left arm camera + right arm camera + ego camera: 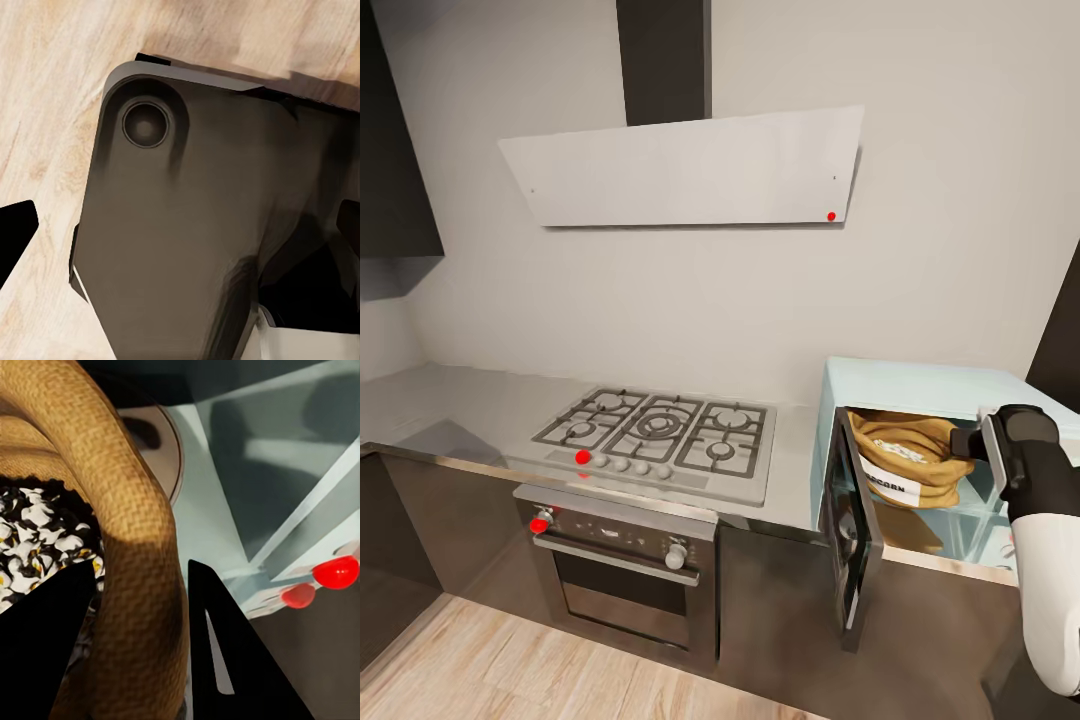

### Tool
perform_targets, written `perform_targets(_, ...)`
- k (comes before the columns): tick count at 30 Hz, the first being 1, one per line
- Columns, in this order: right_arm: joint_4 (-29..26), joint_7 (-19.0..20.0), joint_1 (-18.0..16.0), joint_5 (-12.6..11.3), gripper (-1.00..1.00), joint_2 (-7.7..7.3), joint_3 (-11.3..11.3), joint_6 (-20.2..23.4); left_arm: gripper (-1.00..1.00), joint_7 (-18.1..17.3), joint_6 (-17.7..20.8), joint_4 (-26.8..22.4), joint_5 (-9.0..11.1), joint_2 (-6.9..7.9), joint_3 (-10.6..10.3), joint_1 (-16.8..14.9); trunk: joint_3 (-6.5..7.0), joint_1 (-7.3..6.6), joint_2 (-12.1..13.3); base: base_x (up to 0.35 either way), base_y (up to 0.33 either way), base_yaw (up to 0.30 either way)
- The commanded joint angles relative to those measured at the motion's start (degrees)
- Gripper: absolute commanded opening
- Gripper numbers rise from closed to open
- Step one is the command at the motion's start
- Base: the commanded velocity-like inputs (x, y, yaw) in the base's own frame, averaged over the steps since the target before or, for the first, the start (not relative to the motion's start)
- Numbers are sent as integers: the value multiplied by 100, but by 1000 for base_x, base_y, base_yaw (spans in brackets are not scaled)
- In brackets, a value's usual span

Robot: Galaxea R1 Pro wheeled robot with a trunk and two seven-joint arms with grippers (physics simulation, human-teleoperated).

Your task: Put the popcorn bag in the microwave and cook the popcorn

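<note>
Right gripper [139, 649], fingers [225, 652] pinching the rolled rim of the popcorn bag [908, 458], which sits inside the microwave [920, 385] cavity; popped kernels show within the bag's mouth. The right forearm reaches in from outside the opening. Beside the gripper, the microwave door [852, 525] hangs open past the desk [450, 410] edge. Beyond lie the gas hob [660, 432] and built-in oven [622, 575]. Left gripper: open; its camera faces the robot base [195, 225] over the wood floor [52, 97].

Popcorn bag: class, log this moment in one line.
popcorn bag: inside microwave | door: open | right gripper: astride bag's rolled rim | left gripper: open
</note>
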Motion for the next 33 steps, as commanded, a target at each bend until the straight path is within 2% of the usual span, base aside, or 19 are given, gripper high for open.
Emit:
perform_targets(1, 165, -3, -1, 298, -100, -2, -31, 26, 100, 3, -6, -10, 16, -2, 28, 2, -7, 1, -3, 0, 0, 0)
perform_targets(5, 162, -60, -1, 306, -100, -12, -248, 26, 100, 3, -6, -10, 16, -2, 30, 2, -7, 1, -3, 0, 0, 0)
perform_targets(15, 162, -103, -1, 307, -100, -14, -273, 26, 100, 3, -6, -10, 16, -2, 30, 2, -7, 1, -3, 0, 0, 0)
perform_targets(17, 162, -120, -1, 307, -100, -60, -287, 26, 100, 3, -6, -10, 16, -2, 30, 2, -7, 1, -3, 0, 0, 0)
perform_targets(19, 162, -125, -1, 307, -100, -158, -450, 26, 100, 3, -6, -10, 16, -2, 30, 2, -7, 1, -3, 0, 0, 0)
perform_targets(20, 162, -126, -1, 307, -100, -203, -673, 26, 100, 3, -6, -10, 16, -2, 30, 2, -7, 1, -3, 0, 0, 0)
perform_targets(21, 162, -126, -1, 307, -100, -212, -705, 26, 100, 3, -10, -10, 16, -2, 29, 2, -7, 1, -3, 0, 0, 0)
perform_targets(33, 162, -119, -1, 301, -100, -196, -715, 26, 100, 3, -15, -10, 16, -2, 27, 2, -7, 1, -3, 76, 0, 0)
